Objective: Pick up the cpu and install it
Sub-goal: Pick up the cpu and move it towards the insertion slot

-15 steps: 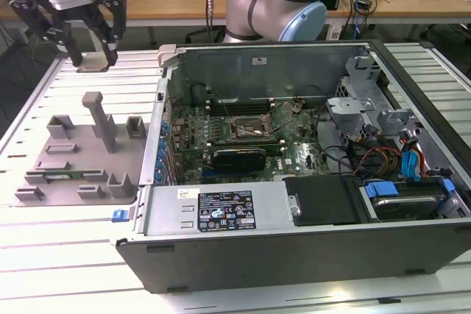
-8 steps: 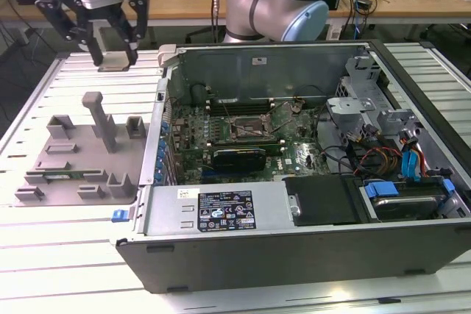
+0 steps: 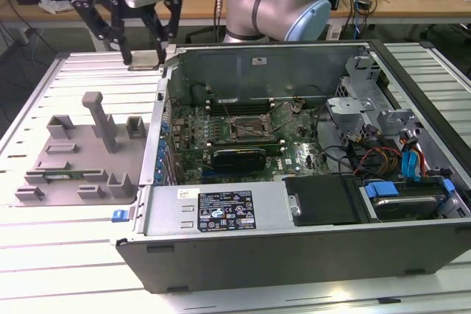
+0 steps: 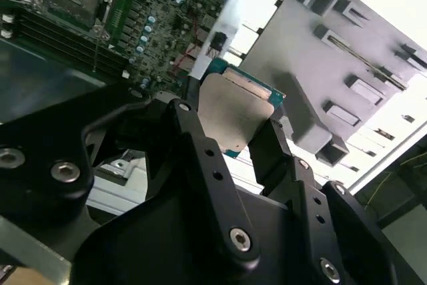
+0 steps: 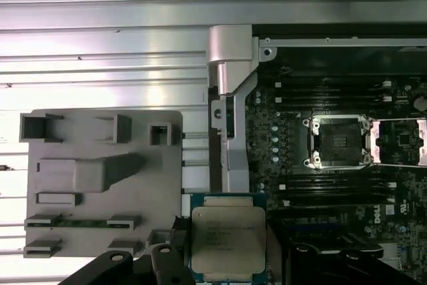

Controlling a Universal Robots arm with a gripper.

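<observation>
The one silver-and-blue robot arm (image 3: 276, 5) bends behind the single open grey computer case (image 3: 294, 255) and reaches toward the exterior view's left. Its black two-fingered gripper (image 3: 145, 55) points down and pinches the one small square silver-topped cpu (image 5: 228, 245) by its edges. The chip is held in the air, between the one grey plastic parts tray (image 3: 81, 159) and the case. The one dark square socket (image 5: 337, 141) sits open.

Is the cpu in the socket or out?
Out. The flat silver-topped square cpu is clamped in the black gripper; the motherboard's square metal socket lies empty.
</observation>
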